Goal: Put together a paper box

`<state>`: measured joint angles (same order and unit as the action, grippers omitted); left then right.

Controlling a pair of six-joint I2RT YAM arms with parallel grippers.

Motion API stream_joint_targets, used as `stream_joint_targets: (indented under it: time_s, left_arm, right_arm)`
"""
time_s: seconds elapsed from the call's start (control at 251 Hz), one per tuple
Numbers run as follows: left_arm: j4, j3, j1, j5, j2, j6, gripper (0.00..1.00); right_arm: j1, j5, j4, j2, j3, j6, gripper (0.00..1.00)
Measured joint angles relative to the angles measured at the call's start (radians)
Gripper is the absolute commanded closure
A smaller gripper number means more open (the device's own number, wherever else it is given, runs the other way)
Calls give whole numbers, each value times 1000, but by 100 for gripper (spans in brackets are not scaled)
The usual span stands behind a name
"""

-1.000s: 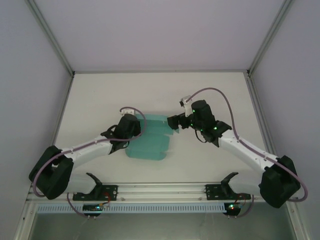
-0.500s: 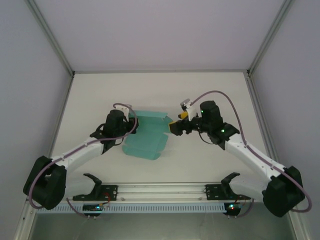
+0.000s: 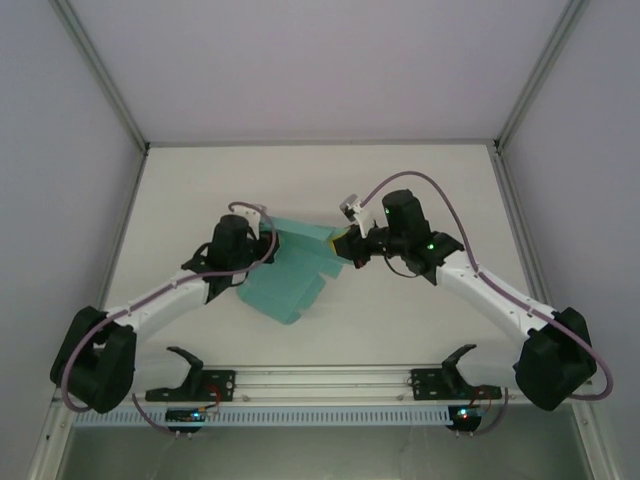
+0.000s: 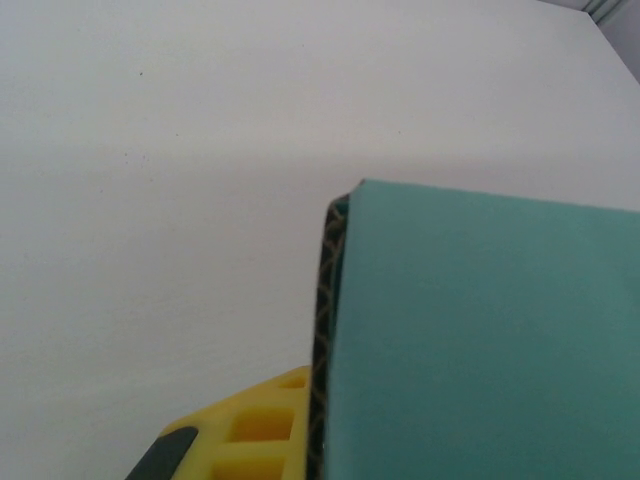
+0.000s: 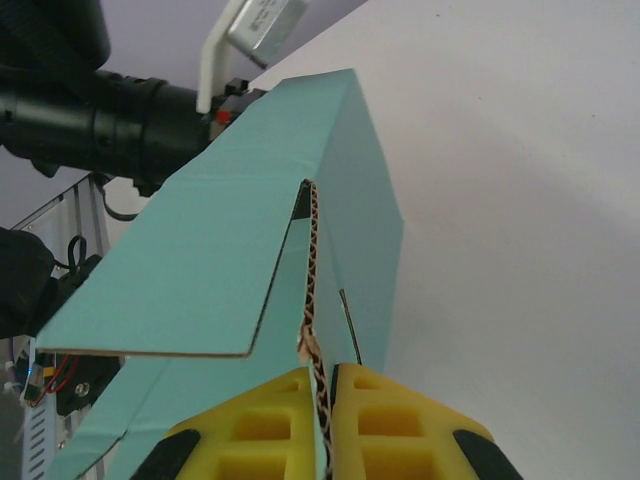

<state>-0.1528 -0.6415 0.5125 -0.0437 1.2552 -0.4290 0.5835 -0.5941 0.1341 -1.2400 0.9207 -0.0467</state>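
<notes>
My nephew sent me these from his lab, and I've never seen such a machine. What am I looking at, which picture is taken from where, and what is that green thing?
These are two robot arms bolted at the near edge of a white table. The wide picture comes from a fixed camera above and behind them. The other two come from small cameras on the wrists, so each shows its own arm's yellow fingers up close.

The green thing is a paper box: a sheet of teal corrugated card with flaps, not yet a closed box. The left gripper is shut on its left side; in that wrist picture the card sits against a yellow finger. The right gripper is shut on a flap at the right side, with the card's wavy edge pinched in its jaws. Both arms hold the card.
</notes>
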Motion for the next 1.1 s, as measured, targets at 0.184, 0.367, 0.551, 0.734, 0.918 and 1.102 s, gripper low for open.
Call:
stream_joint_targets:
  time_s: [0.184,0.367,0.551,0.734,0.918,1.102]
  left_arm:
    - [26,-95,10,45,94,-10,99]
    - [95,-174,25,107,177,-55,100]
    - [129,-203,37,143,205,-70,100]
    - [137,-188,38,143,168,-48,100]
    - [66,-32,23,161,-2,-10,100]
    - [77,37,43,273,-101,-22,100]
  right_arm:
    - [2,16,-22,-7,0,3,100]
    - [3,64,-31,-31,0,7,100]
    - [8,101,-31,-35,0,11,100]
    - [13,109,-31,-31,0,10,100]
    - [16,128,27,22,-5,2,52]
    - [16,202,31,111,-43,-24,1]
